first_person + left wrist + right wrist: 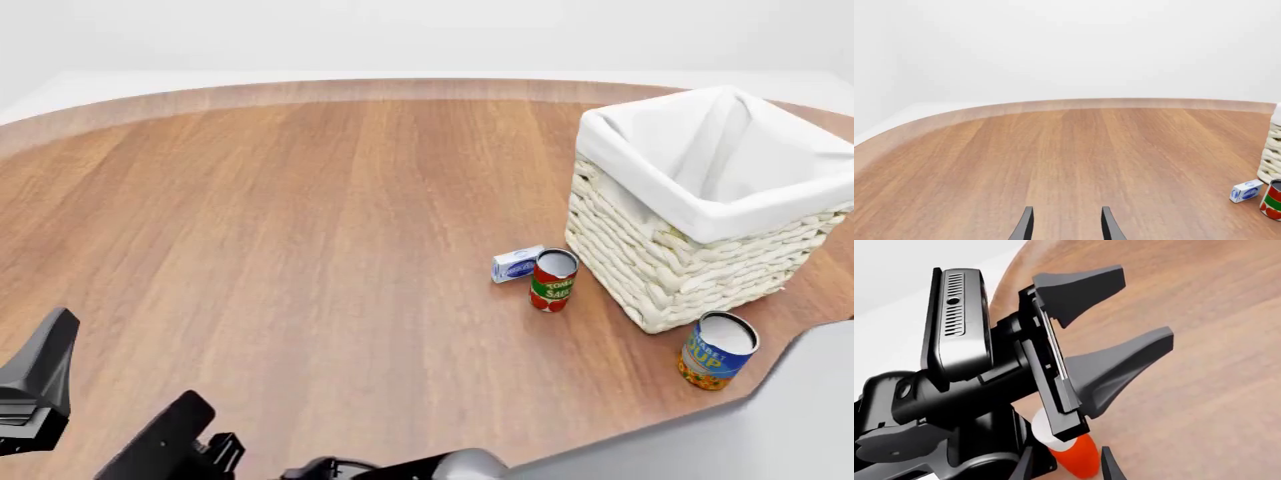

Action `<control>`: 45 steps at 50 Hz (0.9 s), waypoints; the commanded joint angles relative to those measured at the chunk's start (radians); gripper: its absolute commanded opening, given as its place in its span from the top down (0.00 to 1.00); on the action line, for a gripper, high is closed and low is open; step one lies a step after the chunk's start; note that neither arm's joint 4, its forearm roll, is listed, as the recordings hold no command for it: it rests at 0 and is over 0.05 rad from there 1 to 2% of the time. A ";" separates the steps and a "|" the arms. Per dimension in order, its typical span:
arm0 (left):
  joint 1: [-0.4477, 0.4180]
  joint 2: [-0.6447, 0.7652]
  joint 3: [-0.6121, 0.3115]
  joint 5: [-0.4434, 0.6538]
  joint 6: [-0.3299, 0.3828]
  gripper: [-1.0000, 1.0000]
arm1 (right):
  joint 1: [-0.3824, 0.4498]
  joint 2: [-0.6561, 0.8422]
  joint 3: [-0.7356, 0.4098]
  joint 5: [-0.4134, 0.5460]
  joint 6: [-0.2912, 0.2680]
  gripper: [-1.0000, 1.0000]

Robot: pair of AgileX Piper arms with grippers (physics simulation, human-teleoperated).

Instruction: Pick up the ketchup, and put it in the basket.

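Between the right hand's (1066, 465) fingers sits the ketchup (1077, 460)

We see the other arm crossing the view, its pincer (1124, 310) spread wide above the wooden counter (1214, 390). Our own pincer (1066, 466) shows two dark fingertips (1108, 467) flanking the red-orange ketchup (1079, 460), whose white cap is partly hidden.
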 commanded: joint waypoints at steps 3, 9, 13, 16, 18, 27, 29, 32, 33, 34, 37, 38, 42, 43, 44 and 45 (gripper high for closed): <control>0.000 0.000 0.000 0.000 0.000 0.00 | -0.001 0.033 -0.036 0.015 0.006 0.00; 0.000 0.000 0.000 0.000 0.000 0.00 | -0.005 0.047 -0.052 0.025 0.002 0.00; 0.000 0.000 0.000 0.000 0.000 0.00 | -0.006 0.054 -0.069 0.036 0.002 0.00; 0.000 0.000 0.000 0.000 0.000 0.00 | -0.008 0.057 -0.079 0.041 0.005 0.00; 0.000 0.000 0.000 0.000 0.000 0.00 | -0.005 0.061 -0.086 0.044 0.008 0.00; 0.000 0.000 0.000 0.000 0.000 0.00 | 0.001 0.086 -0.117 0.063 0.004 0.00; 0.000 0.000 0.000 0.000 0.000 0.00 | 0.002 0.094 -0.123 0.066 0.000 0.00; 0.000 0.000 0.000 0.000 0.000 0.00 | 0.005 0.103 -0.130 0.071 -0.001 0.00; 0.000 0.000 0.000 0.000 0.000 0.00 | 0.006 0.106 -0.134 0.074 -0.001 0.00; 0.000 0.000 0.000 0.000 0.000 0.00 | 0.005 0.110 -0.137 0.075 -0.003 0.00; 0.000 0.000 0.000 0.000 0.000 0.00 | 0.006 0.116 -0.143 0.078 -0.003 0.00; 0.000 0.000 0.000 0.000 0.000 0.00 | 0.006 0.121 -0.147 0.080 -0.004 0.00; 0.000 0.000 0.000 0.000 0.000 0.00 | 0.003 0.132 -0.155 0.083 -0.004 0.00; 0.000 0.000 0.000 0.000 0.000 0.00 | 0.003 0.135 -0.157 0.084 -0.003 0.00; 0.000 0.000 0.000 0.000 0.000 0.00 | 0.002 0.140 -0.160 0.086 -0.006 0.00; 0.000 0.000 0.000 0.000 0.000 0.00 | 0.001 0.141 -0.161 0.086 -0.004 0.00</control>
